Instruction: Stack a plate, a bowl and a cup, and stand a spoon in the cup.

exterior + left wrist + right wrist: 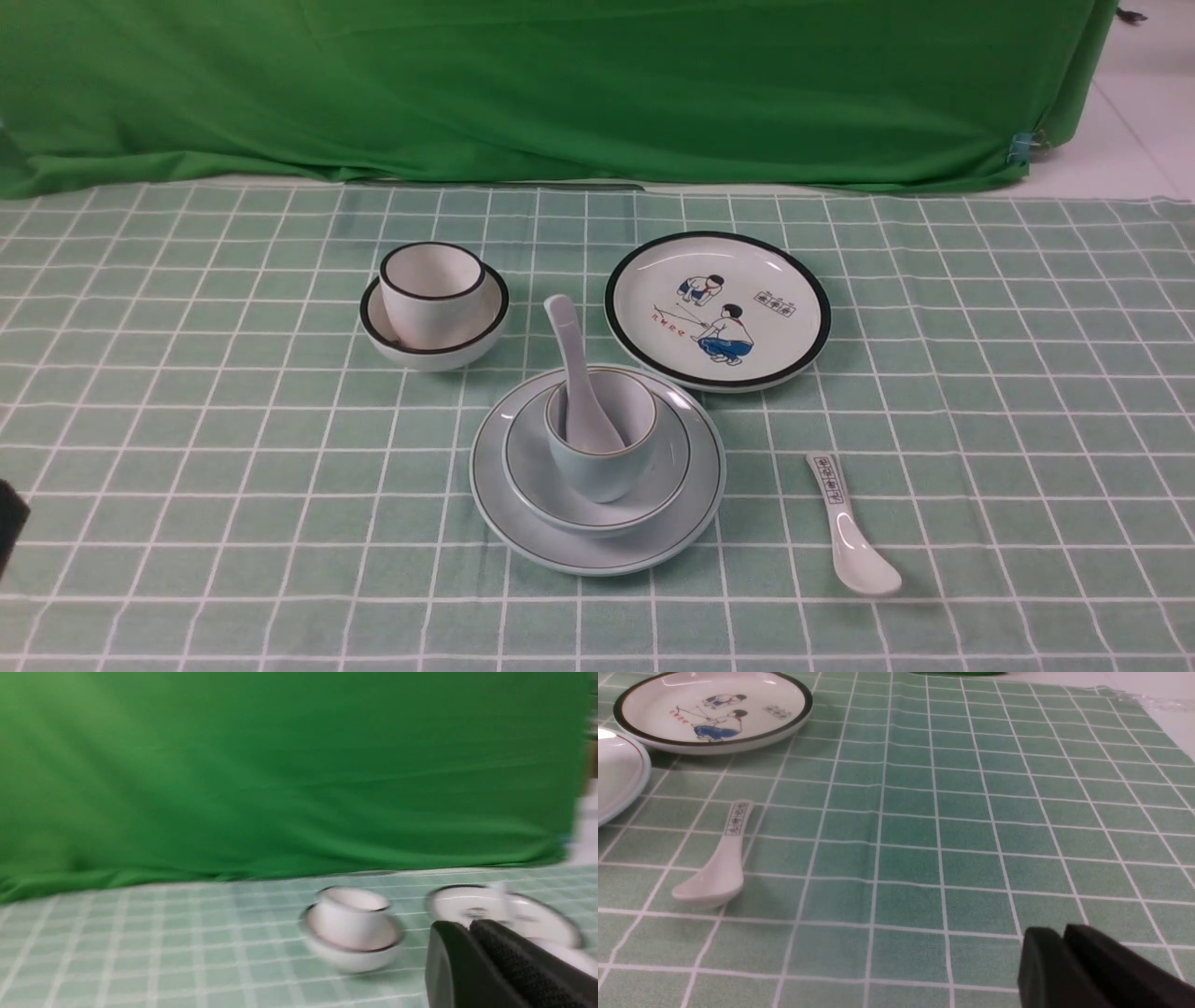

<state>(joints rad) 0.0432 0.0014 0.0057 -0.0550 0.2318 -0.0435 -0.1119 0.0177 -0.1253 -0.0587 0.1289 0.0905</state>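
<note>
Front view: bright, even light, pics sharp, colours clear. Small white glare spots on the plate [597, 558], mostly on its rim; soft, faint shadows only, no hard edges. Light source out of frame, direction can't tell. L wrist view: blurry nearly throughout, incl. the cloth behind the plate & the grid lines. R wrist view: fairly crisp grid right of the plate, pale sheen on its rim; 1 dark gripper [1057, 933] close to the lens, out of focus.

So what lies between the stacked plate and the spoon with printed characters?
Only bare gridded cloth between plate and printed spoon, in the front view.
</note>
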